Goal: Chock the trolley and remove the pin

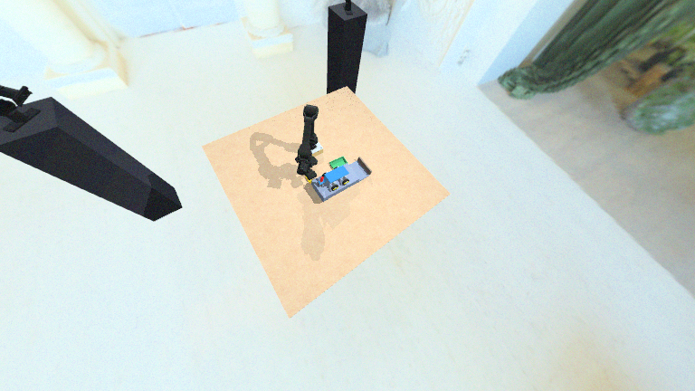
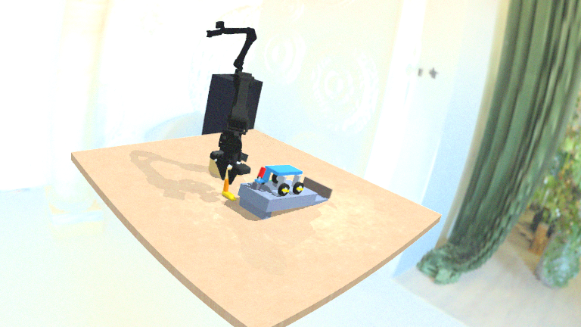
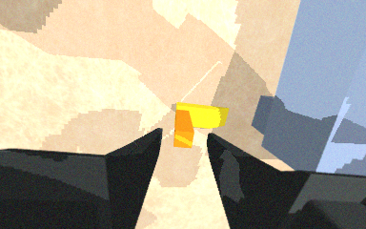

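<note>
Here the tool (image 3: 184, 138) stands partly spread directly above the chock's orange handle (image 3: 183, 129), gripping nothing.

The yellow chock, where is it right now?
In the exterior view the yellow chock sits on the table beside the ramp, directly below the open hand, not against any wheel.

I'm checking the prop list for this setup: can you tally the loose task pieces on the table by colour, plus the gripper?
Yellow chock with orange handle: 1
Blue-topped trolley: 1
Red-headed stop pin: 1
Green tray: 1
Grey-blue ramp: 1
Black gripper, part open and holding nothing: 1
Total: 6
</note>
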Available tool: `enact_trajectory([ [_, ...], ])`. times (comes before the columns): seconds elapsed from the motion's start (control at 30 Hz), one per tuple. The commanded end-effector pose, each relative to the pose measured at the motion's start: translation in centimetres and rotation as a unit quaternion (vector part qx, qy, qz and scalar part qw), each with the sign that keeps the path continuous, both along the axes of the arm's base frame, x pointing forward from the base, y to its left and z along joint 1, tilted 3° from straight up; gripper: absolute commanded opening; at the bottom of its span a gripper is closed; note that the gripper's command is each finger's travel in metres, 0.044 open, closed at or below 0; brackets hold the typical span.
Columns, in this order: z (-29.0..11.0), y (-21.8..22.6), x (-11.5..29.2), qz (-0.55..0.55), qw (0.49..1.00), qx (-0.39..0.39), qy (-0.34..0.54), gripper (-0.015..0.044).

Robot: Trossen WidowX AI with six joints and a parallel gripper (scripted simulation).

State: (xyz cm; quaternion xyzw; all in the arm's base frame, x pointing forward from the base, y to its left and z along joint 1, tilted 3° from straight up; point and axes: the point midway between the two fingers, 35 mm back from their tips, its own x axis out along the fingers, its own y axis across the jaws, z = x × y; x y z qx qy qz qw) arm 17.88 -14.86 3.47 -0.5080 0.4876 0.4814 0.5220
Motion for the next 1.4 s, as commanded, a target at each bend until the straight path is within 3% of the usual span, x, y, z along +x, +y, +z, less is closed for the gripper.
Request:
enact_trajectory([
  [0.0, -0.4, 0.2, -0.2, -0.002, 1.000, 0.005, 0.003, 0.0190],
  [0.97, -2.9, 0.3, 0.0, -0.002, 1.000, 0.005, 0.003, 0.0190],
  [1.1, -2.6, 0.1, 0.1, 0.000, 1.000, 0.001, 0.001, 0.0085],
  [1.37, -2.6, 0.1, 0.1, 0.000, 1.000, 0.001, 0.001, 0.0032],
])
